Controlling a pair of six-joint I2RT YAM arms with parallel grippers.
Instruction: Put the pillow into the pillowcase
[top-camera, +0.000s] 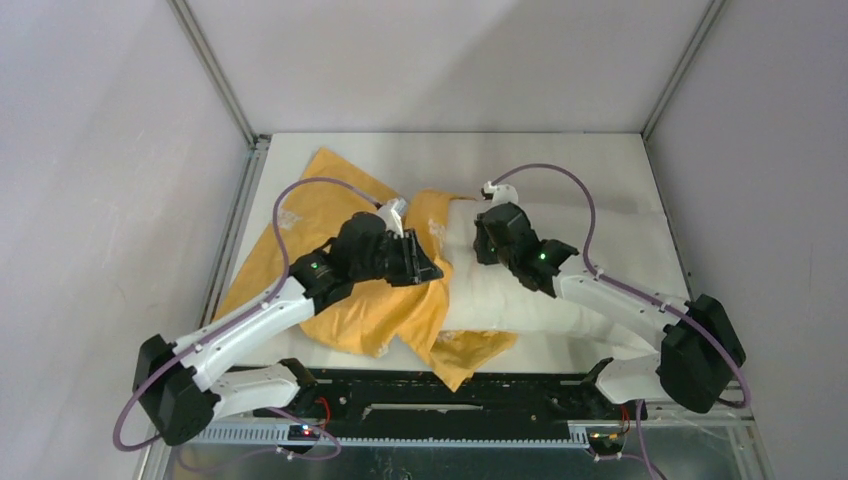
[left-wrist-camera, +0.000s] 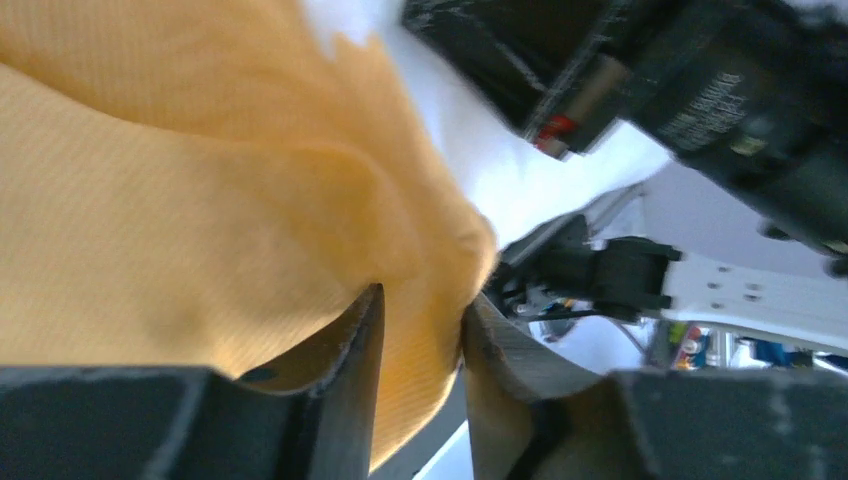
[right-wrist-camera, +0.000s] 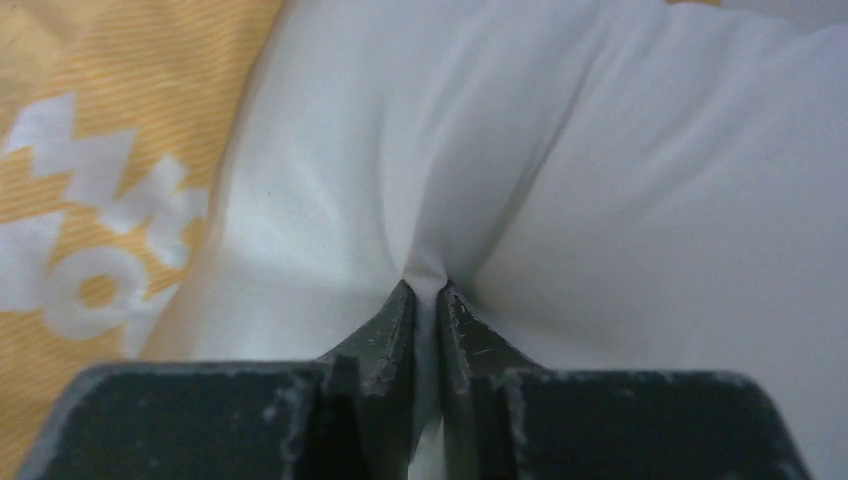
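While the top view gives the layout, only the wrist views show the grips.

Top view: pillow (top-camera: 610, 250) lies on the right half of the table (top-camera: 450, 150), long side running left to right. Pillowcase (top-camera: 320, 215) lies crumpled on the left half, orange face up. The two meet at mid-table. Orange cloth laps against the pillow's left end, and one orange corner pokes out under the pillow's near edge. Most of the pillow is outside the case. Both arms reach in toward that seam. Left gripper (top-camera: 425, 265) sits on the orange cloth and right gripper (top-camera: 487, 240) on the pillow's left end, close beside each other. Jaw gaps cannot be read from this view.

Left wrist view: orange cloth fills the upper left of the frame. A fold of it hangs down between the two fingers, which stand partly apart. The cloth lies loose in the gap, so the left gripper does not have the pillowcase pinched. White pillow fabric shows just past the fold. The dark right arm (left-wrist-camera: 720, 90) is close above and blurred.

Right wrist view: fingers nearly together, with only a thin slit between them. A ridge of white pillow fabric is nipped in that slit, and creases fan out from the tips. The right gripper grips the pillow. At the left edge lies orange pillowcase with white lettering (right-wrist-camera: 80, 230), touching the pillow's side. This print also shows as white marks in the top view.
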